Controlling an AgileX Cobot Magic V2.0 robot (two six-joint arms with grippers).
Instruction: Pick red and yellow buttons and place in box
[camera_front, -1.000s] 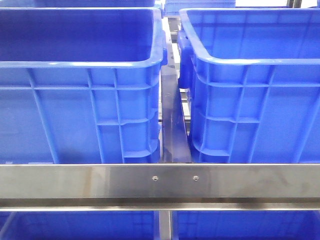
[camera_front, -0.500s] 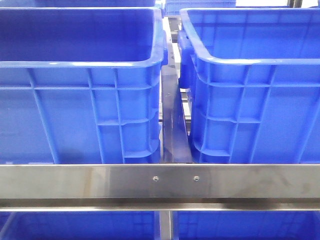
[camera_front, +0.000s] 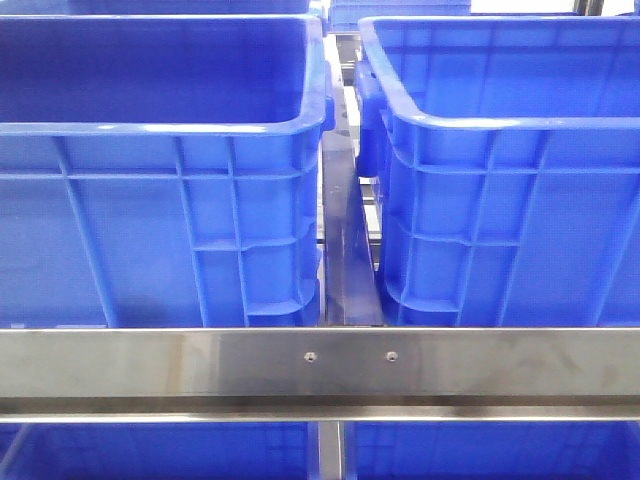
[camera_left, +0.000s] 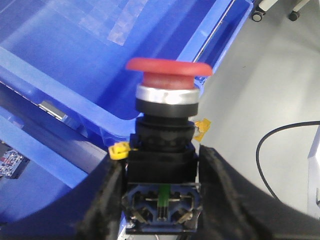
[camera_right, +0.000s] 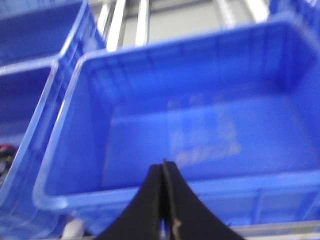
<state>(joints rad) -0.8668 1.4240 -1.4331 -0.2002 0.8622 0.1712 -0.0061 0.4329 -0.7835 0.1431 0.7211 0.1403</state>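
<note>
While left gripper (camera_left: 162, 200) clamps red button (camera_left: 168, 75) body, carry over box (camera_left: 100, 65) interior, lower before release; right gripper (camera_right: 163, 200) closed, empty.

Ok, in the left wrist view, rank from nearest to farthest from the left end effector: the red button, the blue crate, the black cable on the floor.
1. Red button: clamped in the left end effector, its cap standing above the fingers.
2. Blue crate: just behind the button, on one side.
3. Black cable: on the grey floor, opposite side.
</note>
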